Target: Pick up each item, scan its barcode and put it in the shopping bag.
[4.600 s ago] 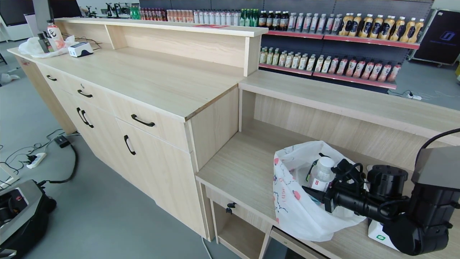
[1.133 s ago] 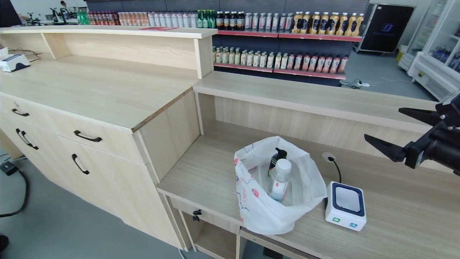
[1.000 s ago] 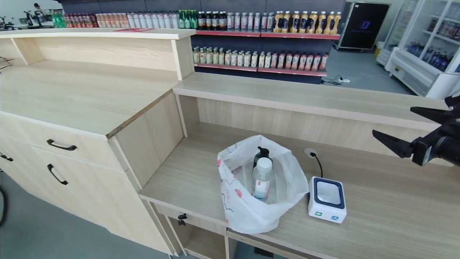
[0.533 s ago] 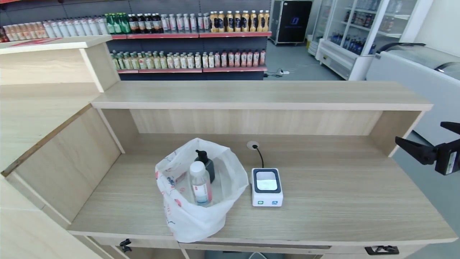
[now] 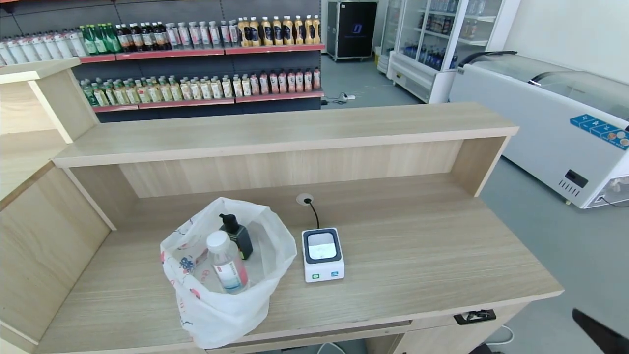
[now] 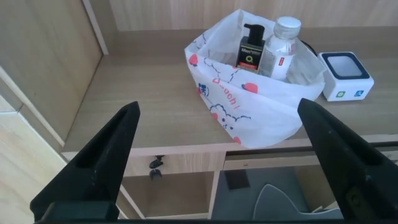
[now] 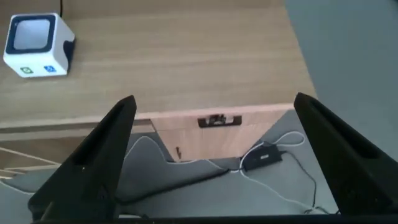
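Note:
A white printed shopping bag [image 5: 221, 314] stands open on the wooden counter [image 5: 417, 255]. Inside it stand a clear bottle with a white cap [image 5: 225, 265] and a dark pump bottle [image 5: 239, 237]. The white barcode scanner [image 5: 323, 254] sits just right of the bag, its cable running to a hole behind. My left gripper [image 6: 217, 109] hangs open and empty in front of the counter, above its edge, facing the bag [image 6: 249, 112]. My right gripper [image 7: 214, 99] is open and empty, above counter height, off the counter's front right part; one of its fingers [image 5: 597, 334] shows there.
A raised ledge [image 5: 285, 130] backs the counter and a taller counter [image 5: 19, 162] adjoins on the left. A white chest freezer [image 5: 540, 123] stands to the right, drink shelves [image 5: 196, 83] behind. A drawer lock [image 7: 214, 119] sits under the front edge, cables [image 7: 267, 158] on the floor.
The head camera has swung right. My right gripper let go of the clear bottle in the bag, drew away open to the right, and rose.

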Controlling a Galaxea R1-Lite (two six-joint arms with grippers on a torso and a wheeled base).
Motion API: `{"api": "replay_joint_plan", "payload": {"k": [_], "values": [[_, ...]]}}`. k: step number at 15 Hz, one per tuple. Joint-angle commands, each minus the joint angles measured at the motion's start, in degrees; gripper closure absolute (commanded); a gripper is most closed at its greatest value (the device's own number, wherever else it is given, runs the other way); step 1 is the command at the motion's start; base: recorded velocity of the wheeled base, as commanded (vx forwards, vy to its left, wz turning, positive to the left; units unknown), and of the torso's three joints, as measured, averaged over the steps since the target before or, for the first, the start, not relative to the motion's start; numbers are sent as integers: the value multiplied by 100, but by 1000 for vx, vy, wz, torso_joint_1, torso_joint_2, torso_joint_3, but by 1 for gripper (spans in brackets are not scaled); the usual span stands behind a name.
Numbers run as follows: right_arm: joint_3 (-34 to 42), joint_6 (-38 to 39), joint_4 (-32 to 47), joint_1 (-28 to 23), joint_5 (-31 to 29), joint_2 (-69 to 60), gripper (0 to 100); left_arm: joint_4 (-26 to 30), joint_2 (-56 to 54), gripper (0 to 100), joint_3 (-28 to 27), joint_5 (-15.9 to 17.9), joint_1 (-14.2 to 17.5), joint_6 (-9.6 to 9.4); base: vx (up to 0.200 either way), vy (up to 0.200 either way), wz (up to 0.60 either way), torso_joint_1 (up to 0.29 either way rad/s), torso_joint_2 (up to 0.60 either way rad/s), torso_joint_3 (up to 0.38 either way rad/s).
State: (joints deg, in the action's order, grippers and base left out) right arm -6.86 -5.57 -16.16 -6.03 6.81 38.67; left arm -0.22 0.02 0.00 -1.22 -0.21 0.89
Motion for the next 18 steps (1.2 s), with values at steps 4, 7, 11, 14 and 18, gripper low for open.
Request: {"api": "replay_joint_plan", "payload": {"k": [4,7,11,14,18], "values": [[686,592,1485,709,-163,-3542,0,-4,-2,0,0,-1,3,-1,0,0,0,0,0,0],[686,592,1362,595,-198,-3858,0,-4,-2,0,0,-1,3,-1,0,0,0,0,0,0],[686,742,1353,595,-207,-3858,0,-4,-2,0,0,-1,3,-1,0,0,0,0,0,0],[686,724,1353,595,-207,-3858,0,-4,-2,0,0,-1,3,-1,0,0,0,0,0,0],[686,698,1353,595,-207,-3858,0,-4,-2,0,0,-1,3,-1,0,0,0,0,0,0]]}}
